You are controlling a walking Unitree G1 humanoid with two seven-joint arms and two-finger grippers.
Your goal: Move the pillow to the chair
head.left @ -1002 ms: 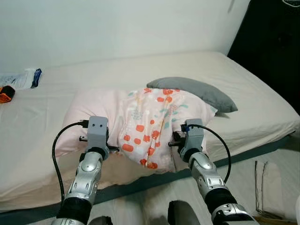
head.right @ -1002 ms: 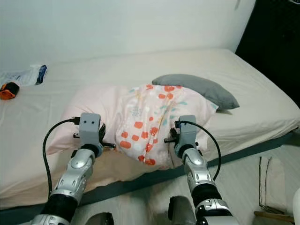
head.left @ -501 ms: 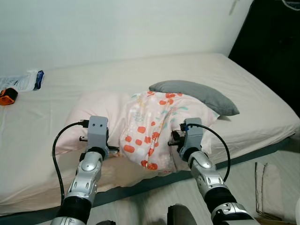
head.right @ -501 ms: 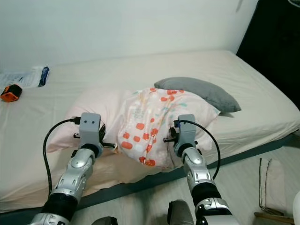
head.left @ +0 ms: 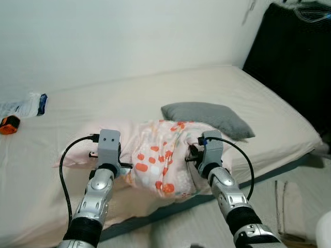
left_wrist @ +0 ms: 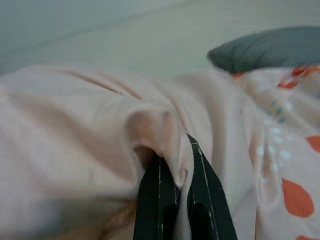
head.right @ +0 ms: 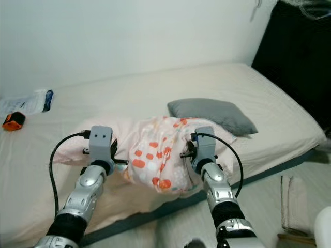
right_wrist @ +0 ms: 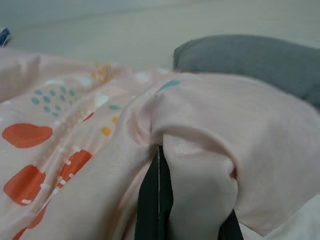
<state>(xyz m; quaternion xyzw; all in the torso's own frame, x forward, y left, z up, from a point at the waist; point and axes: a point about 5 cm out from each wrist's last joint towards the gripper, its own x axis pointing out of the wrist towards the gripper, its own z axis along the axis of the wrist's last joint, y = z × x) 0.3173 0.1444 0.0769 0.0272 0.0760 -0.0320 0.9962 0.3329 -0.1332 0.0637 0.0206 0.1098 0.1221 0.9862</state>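
Bedroom: cream-sheeted bed (head.left: 155, 93) against a pale wall, dark wardrobe (head.left: 295, 57) far right.

Pillow (head.left: 160, 160), pink with orange and teal spots: hangs above the bed's near edge, bunched between both arms.

Left gripper (left_wrist: 175, 200): at the pillow's plain pink left part, black fingers (left_wrist: 152, 200) pinched shut on a fold of its cover.

Right gripper (right_wrist: 170, 200): at the pillow's right side, fingers closed on a fold of fabric.

Grey pillow (head.left: 207, 114): just beyond, right of centre.

Orange object (head.left: 9, 125) and plastic packet (head.left: 26, 106): far left on the bed.
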